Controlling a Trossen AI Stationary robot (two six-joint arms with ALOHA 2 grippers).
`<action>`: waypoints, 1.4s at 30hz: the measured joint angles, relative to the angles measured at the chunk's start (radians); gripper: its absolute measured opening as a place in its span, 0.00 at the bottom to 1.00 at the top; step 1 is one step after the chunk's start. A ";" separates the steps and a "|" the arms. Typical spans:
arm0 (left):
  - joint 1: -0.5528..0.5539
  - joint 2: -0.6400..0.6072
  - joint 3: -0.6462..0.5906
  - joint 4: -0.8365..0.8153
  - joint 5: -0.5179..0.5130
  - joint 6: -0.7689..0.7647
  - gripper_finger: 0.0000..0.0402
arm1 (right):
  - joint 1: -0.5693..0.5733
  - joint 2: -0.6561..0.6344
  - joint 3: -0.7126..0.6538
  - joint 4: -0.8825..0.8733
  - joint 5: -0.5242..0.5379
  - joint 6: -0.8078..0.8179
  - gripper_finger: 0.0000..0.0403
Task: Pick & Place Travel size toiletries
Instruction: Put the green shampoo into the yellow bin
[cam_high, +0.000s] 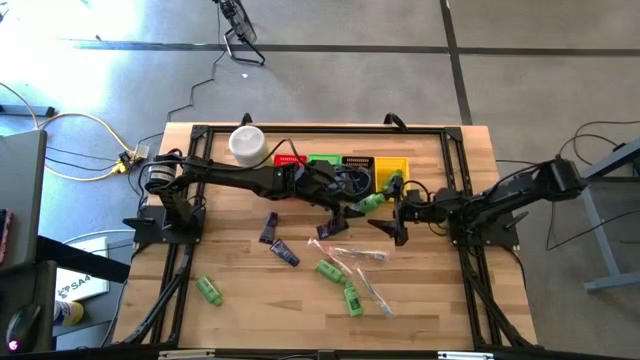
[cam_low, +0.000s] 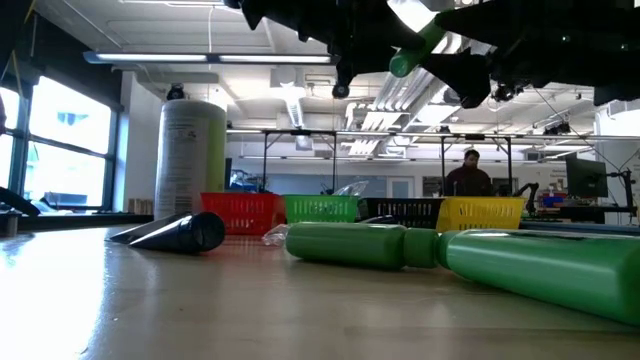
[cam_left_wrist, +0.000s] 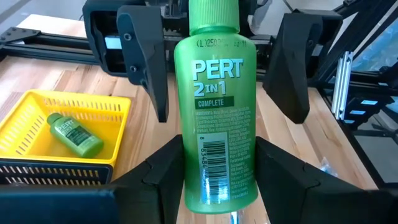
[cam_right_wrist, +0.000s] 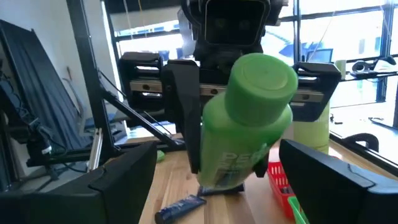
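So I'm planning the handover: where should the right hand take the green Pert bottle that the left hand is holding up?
Take the green bottle by its upper body, just below the cap, coming in cap-first along its length. The left hand clamps the lower body near the base, so only the cap end is free. That end points at the right hand, whose open fingers flank it.

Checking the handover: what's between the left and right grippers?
The green bottle, held by the left gripper; the right gripper faces it, open. High view.
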 joint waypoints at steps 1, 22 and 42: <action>0.000 0.000 0.000 0.000 0.000 0.000 0.41 | 0.000 0.015 0.004 0.011 0.000 0.000 0.82; -0.001 0.000 0.000 -0.004 0.001 0.000 0.41 | 0.000 0.091 0.078 0.029 -0.013 -0.023 0.52; 0.000 0.000 0.000 -0.006 0.001 0.004 0.41 | 0.001 0.091 0.078 0.030 0.005 -0.020 0.40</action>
